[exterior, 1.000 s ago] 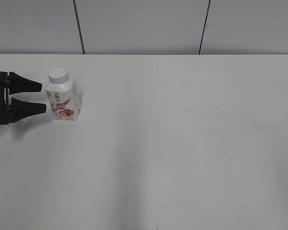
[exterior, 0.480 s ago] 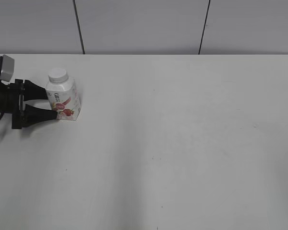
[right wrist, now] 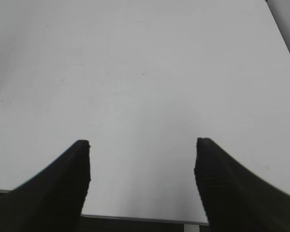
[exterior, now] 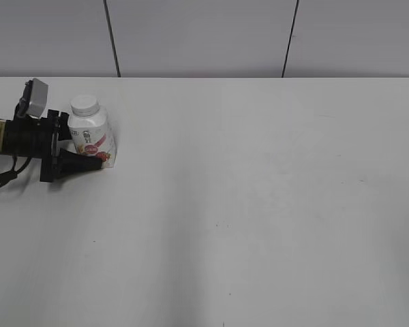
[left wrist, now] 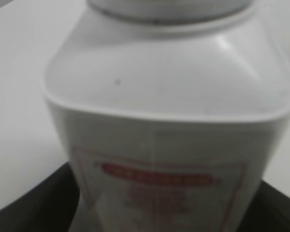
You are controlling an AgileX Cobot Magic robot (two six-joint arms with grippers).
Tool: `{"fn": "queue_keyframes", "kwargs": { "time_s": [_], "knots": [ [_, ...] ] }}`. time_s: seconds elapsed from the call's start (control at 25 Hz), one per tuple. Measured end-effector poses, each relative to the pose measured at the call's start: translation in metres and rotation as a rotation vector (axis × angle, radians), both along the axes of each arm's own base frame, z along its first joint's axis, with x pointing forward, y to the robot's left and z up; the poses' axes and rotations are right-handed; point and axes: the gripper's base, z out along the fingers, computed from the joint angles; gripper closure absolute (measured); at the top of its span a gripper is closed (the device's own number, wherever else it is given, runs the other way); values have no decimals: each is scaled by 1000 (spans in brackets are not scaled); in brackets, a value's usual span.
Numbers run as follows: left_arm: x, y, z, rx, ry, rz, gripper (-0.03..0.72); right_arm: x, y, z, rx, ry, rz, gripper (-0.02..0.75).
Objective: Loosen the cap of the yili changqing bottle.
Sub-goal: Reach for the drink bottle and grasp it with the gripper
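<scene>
Black left arm (exterior: 17,136) — grey camera box (exterior: 36,97), black tapered claw (exterior: 78,153)

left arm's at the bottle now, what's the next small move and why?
Probably close the left gripper on the yili changqing bottle. Its open fingers already straddle the bottle's lower body, the cap is still on, and the right gripper hangs open over bare table.

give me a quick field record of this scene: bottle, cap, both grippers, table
bottle: upright near the table's far left, pink-red label facing the camera
cap: white, on the neck, nothing touching it
left gripper: level at the bottle's left side, fingers either side of the lower body, jaws wide; contact unclear
right gripper: open, holding nothing, seen only in its wrist view
table: white; only the bottle seen on it
</scene>
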Motion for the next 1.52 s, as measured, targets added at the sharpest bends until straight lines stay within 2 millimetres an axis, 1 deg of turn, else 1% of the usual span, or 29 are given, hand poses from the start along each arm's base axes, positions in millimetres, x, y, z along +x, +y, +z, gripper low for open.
{"fn": "queue_keyframes", "kwargs": {
  "time_s": [0.2,0.32,0.56,0.88,1.52],
  "knots": [
    [2,-15,0,1,-4,-35,141,0,0,0,0,0,0,204],
    [2,-20,0,-1,-4,-46,148,0,0,0,0,0,0,204],
    [2,-20,0,-5,-6,-38,187,0,0,0,0,0,0,204],
    [5,-20,2,-14,14,-17,195,0,0,0,0,0,0,204],
    [5,-20,5,-14,59,-6,216,0,0,0,0,0,0,204]
  ]
}}
